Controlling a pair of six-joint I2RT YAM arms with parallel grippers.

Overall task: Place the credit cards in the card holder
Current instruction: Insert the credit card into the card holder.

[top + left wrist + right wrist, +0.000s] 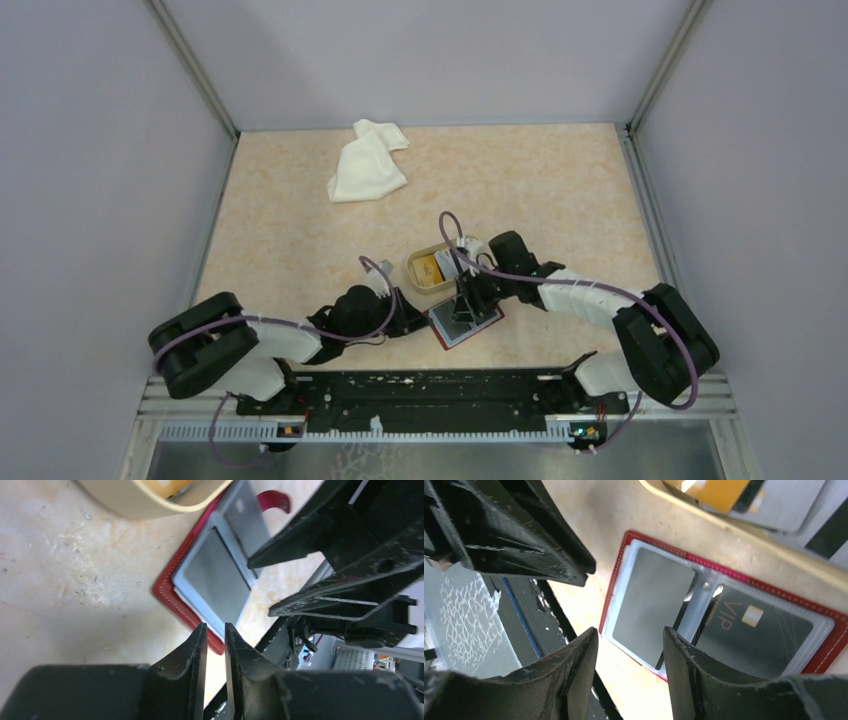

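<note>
The red card holder (pixel 456 336) lies open and flat on the tabletop (pixel 560 190), near the front edge between the two arms. Its clear pockets face up. Just behind it, touching or nearly touching its far edge, sits a tan oval dish (pixel 411 268).

From the right wrist view, the holder's left pocket contains a plain grey card (pixel 651 605) and the right pocket a dark card marked VIP (pixel 756 630). In the dish lie a yellow-orange card (pixel 719 489), a grey card (pixel 784 505) and one with a dark stripe (pixel 831 530), overlapping one another.

The right end effector (pixel 629 630) hangs over the grey-card pocket. Its fingers are apart and there is nothing between them.

The left end effector (pixel 215 627) reaches in from the holder's left side, with its fingers almost together and only a thin slit between them. Its tips are at the holder's red stitched edge (pixel 170 597). Whether they pinch that edge or only rest against it cannot be told.

A crumpled white cloth (pixel 368 162) lies well apart, toward the far left of the tabletop.
</note>
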